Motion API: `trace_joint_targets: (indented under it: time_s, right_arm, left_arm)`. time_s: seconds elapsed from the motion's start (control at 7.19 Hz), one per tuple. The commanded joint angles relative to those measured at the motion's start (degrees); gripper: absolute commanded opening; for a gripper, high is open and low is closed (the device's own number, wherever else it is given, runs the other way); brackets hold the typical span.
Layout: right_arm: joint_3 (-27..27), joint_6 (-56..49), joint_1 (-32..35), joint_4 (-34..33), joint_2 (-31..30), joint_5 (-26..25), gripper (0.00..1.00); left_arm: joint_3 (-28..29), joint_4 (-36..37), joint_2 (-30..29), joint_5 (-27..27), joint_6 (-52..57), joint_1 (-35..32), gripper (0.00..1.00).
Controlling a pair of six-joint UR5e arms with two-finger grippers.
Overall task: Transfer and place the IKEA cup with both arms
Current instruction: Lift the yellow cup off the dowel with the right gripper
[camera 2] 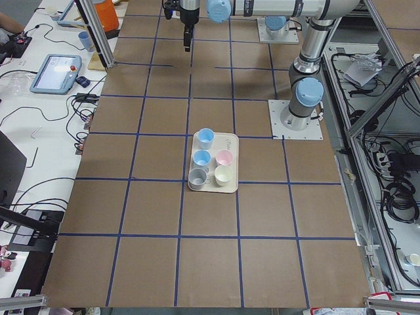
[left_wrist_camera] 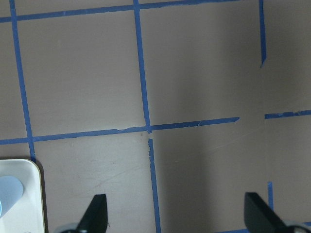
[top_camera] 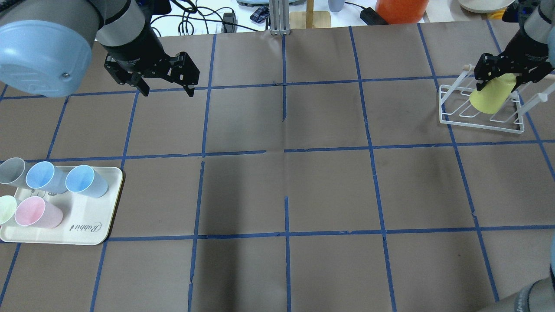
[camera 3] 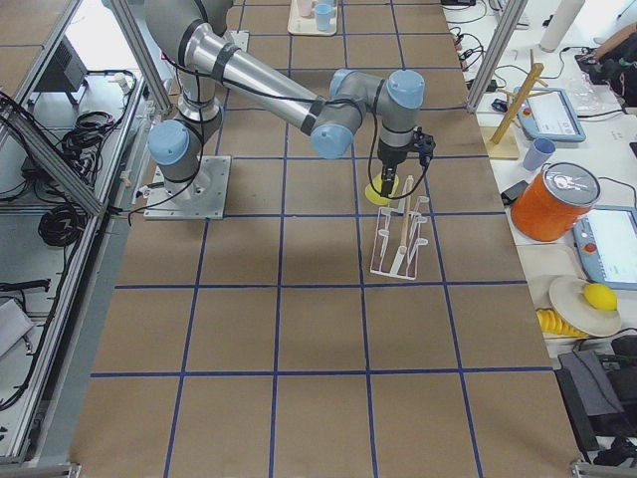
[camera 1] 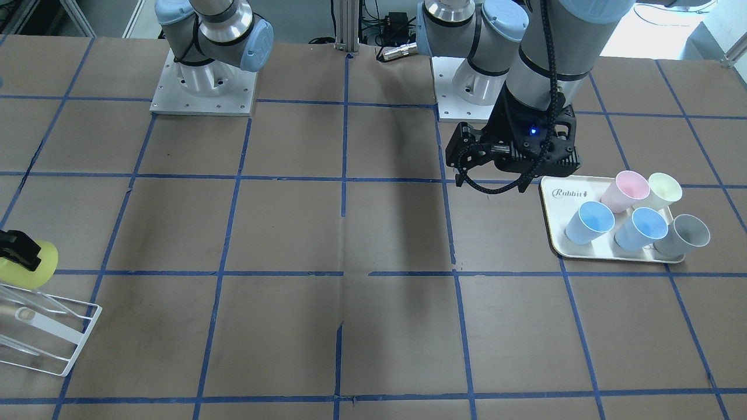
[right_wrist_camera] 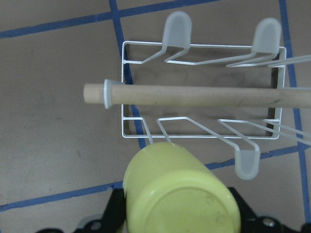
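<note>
The yellow-green IKEA cup [top_camera: 492, 97] hangs tilted over the white wire rack [top_camera: 446, 119] at the table's right end. My right gripper [top_camera: 498, 84] is shut on it. In the right wrist view the cup [right_wrist_camera: 180, 194] shows its base, just in front of the rack [right_wrist_camera: 127, 97] and its wooden bar [right_wrist_camera: 194, 95]. The cup also shows in the front-facing view [camera 1: 44, 262] and the right view [camera 3: 379, 191]. My left gripper [top_camera: 168, 89] is open and empty, above bare table at the far left; its fingertips [left_wrist_camera: 97, 213] show wide apart.
A cream tray [top_camera: 86, 236] at the left front holds a pink cup [top_camera: 37, 212], a pale cream cup [top_camera: 6, 208], two blue cups and a grey one. It also shows in the front-facing view [camera 1: 554, 192]. Brown paper with blue tape lines covers the table.
</note>
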Motion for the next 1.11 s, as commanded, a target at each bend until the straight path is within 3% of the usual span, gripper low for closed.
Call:
trace_joint_targets:
  time_s: [0.0,0.56,0.7,0.97]
  right_arm:
    - [0.1,-0.2,0.1,1.1,-2.9,0.1,0.39]
    - [0.1,-0.6,0.5,8.2,-9.7,2.4,0.39]
    - [0.2,-0.6,0.7,11.1,-10.8,8.3,0.39]
    - [0.3,0.0,2.8,17.4,-11.3,22.6,0.37]
  left_arm:
    - [0.0,0.0,0.0,0.0,0.0,0.0,1.0]
    - [-0.2,0.0,0.3,-0.1,0.0,0.0,1.0]
    - [-0.2,-0.1,0.4,-1.0,0.0,0.2,1.0]
    - [-0.9,-0.7,1.8,-17.7,-0.1,4.4,1.0]
